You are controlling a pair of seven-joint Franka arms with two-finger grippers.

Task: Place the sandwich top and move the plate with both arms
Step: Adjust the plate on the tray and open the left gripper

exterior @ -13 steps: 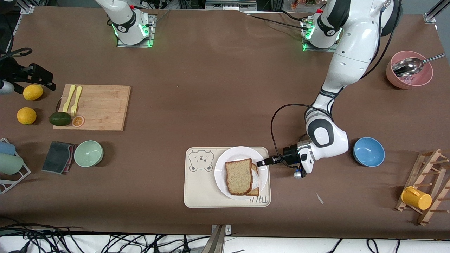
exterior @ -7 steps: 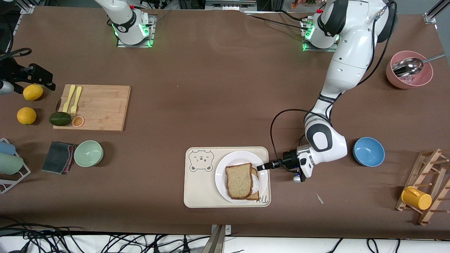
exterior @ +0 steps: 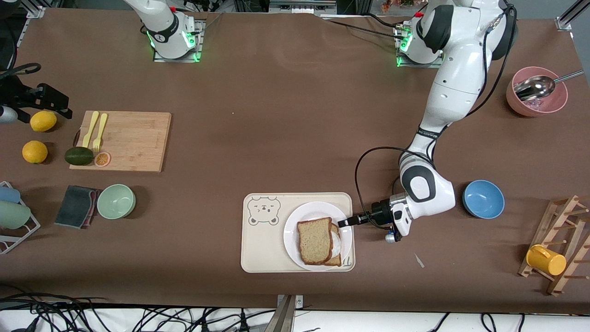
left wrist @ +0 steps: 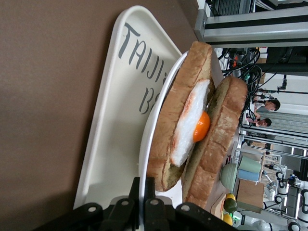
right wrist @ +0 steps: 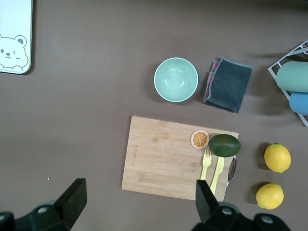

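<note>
Front view: the plate (exterior: 292,230) sits on the cream tray (exterior: 262,249), at the tray's end toward the left arm, its rim reaching the tray's edge there. The sandwich top (exterior: 315,241) lies flat on the egg slice (exterior: 337,244), slightly offset, its long axis running nearer-to-farther. The left gripper (exterior: 342,223) is clamped on the plate's rim. Bare table borders the tray on every side; a blue bowl (exterior: 483,198) stands well apart.

Left wrist view: the tray reads "TAIJI", then "B", the rest hidden. The fingers (left wrist: 150,202) pinch the plate rim.

Right wrist view: the right gripper (right wrist: 139,202) hangs wide apart, empty, over the cutting board (right wrist: 163,159).
</note>
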